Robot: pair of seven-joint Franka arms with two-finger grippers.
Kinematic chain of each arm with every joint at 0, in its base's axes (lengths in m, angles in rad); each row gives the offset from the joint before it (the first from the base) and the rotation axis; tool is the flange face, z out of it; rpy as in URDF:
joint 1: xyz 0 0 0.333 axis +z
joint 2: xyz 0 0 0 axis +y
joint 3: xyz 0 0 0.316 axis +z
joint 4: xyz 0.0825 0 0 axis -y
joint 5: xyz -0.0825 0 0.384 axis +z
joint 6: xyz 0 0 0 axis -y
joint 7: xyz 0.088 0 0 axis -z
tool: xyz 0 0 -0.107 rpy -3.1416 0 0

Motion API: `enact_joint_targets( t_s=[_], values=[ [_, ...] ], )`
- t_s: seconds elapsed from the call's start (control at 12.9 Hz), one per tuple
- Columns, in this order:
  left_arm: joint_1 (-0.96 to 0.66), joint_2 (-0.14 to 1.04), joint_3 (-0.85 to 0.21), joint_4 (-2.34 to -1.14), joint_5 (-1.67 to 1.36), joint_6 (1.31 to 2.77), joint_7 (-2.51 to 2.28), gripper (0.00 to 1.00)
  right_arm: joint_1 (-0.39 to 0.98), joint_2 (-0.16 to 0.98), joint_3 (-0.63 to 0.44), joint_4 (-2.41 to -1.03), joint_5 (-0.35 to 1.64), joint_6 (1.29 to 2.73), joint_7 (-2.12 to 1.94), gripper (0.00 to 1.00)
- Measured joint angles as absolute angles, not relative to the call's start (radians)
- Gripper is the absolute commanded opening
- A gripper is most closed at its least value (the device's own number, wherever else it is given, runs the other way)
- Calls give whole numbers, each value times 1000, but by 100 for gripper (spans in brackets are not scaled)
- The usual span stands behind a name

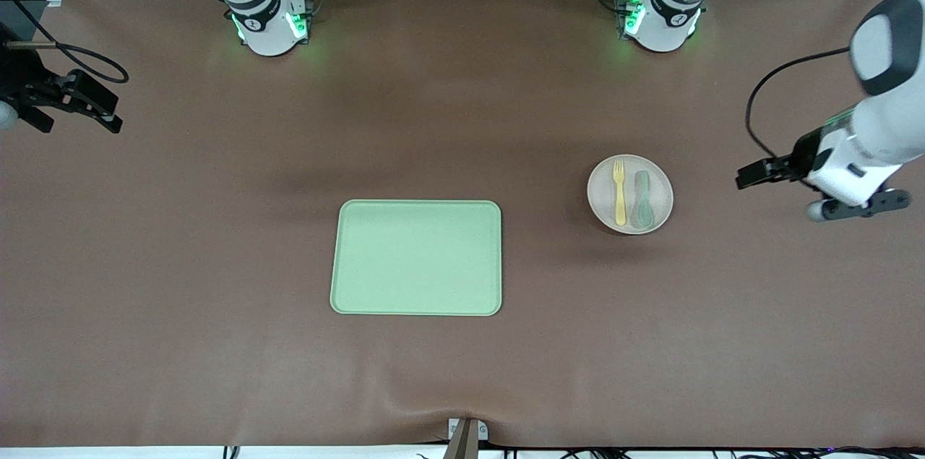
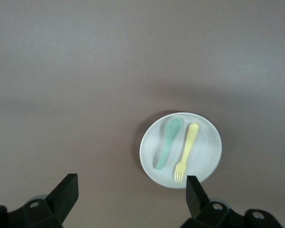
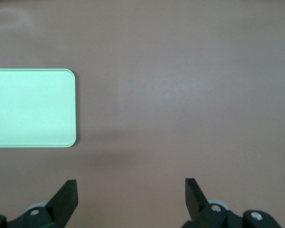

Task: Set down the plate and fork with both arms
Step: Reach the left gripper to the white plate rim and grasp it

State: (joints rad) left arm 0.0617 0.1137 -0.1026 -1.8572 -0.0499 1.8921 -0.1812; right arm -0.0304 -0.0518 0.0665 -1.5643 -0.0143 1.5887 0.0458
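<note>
Plate [image 1: 630,194], right of centre in the front view, carries the fork [image 1: 619,191] beside a spoon [image 1: 642,197]; both end effectors, left [image 1: 751,176] and right [image 1: 76,103], hang spread and empty at the frame's edges—lifting the plate could spill both utensils before the tray [image 1: 417,257].

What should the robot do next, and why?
Probably the left gripper should move over the plate and come down on its rim. Its fingers are open and it hangs by the table's edge, closest to the plate. The fork and spoon lie on the plate, apart from the tray. The right gripper waits, open, at its own end.
</note>
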Motion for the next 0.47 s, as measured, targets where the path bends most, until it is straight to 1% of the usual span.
enact_joint_targets(
  t_s=[0.16, 0.31, 0.47],
  values=[
    [60, 115, -104, -1998, -50, 2063, -181, 100, -31, -50, 66, -1564, -12, 1588, 46, 100],
    [60, 121, -104, -2111, -50, 2198, -181, 100, -32, -48, 64, -1564, -12, 1587, 46, 100],
    [60, 142, -105, -2176, -50, 2283, -181, 88, -32, -47, 62, -1564, -11, 1585, 46, 100]
  ],
)
